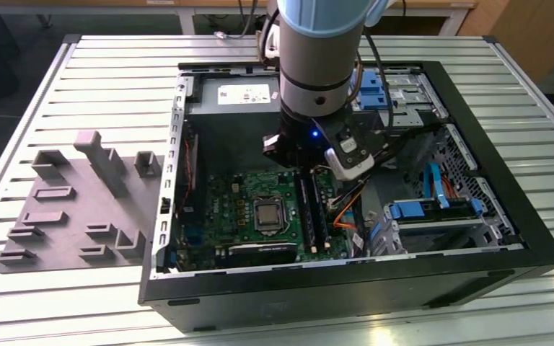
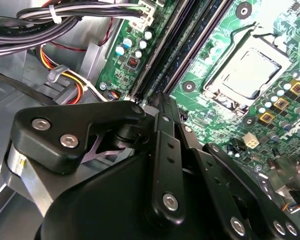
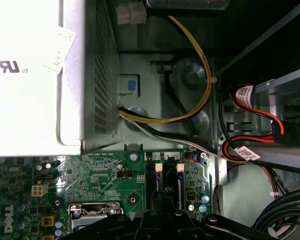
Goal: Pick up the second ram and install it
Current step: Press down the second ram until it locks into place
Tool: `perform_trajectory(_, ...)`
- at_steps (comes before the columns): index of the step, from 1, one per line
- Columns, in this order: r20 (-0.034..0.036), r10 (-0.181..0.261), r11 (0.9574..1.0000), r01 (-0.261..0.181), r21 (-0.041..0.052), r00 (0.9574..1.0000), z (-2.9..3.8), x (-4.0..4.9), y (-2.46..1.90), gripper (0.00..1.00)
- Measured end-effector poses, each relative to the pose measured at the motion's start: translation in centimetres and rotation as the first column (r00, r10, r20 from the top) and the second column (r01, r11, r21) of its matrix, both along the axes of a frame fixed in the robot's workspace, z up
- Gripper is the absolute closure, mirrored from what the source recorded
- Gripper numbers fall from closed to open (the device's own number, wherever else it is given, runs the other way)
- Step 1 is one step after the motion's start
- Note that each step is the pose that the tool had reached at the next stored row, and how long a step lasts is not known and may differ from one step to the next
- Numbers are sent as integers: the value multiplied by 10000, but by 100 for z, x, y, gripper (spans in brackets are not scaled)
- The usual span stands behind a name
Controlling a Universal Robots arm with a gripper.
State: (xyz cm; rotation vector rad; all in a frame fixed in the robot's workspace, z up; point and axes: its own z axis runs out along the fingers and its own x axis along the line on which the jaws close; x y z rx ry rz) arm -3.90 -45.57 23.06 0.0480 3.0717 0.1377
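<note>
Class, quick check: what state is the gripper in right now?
Gripper: closed; it sits low over the memory slots of the green motherboard, inside the computer case.

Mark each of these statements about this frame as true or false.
1. The pincer hangs inside the open black computer case, above the green motherboard. True.
2. The case stands upright with its side panel closed. False: it lies flat, open on top.
3. The grey plastic holder block sits on the slatted metal table at the exterior view's left of the case. True.
4. The motherboard's square silver processor socket is covered by a fan. False: it is bare.
5. A yellow cable curves past the metal power supply box. True.
</note>
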Motion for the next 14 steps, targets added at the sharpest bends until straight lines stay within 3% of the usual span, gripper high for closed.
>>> perform_trajectory(14,0,1,10000,-1,0,10000,0,0,-38,89)
